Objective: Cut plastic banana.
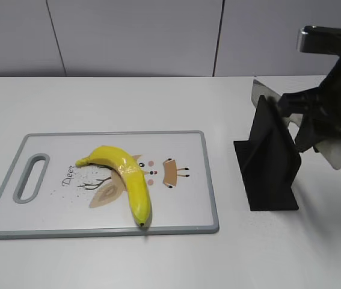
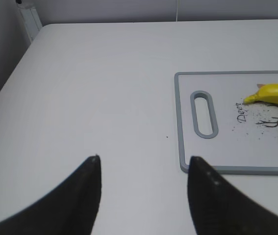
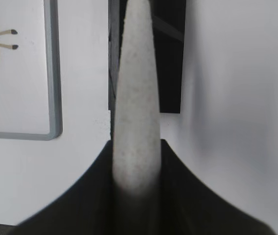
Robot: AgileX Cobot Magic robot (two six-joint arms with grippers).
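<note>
white table (image 1: 158, 96): grey-rimmed cutting board (image 1: 68, 232) at near left; black knife stand (image 1: 269, 168) to its right, apart.

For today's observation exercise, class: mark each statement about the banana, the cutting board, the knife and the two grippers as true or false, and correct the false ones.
1. The plastic banana lies on the cutting board. True.
2. The banana is already in two separate pieces. False: it is whole.
3. The right gripper is shut on the knife. True.
4. The left gripper holds the board's handle slot. False: it is open, over bare table, beside the board.
5. The black knife stand sits on the board. False: it stands on the table, to the board's right.
</note>
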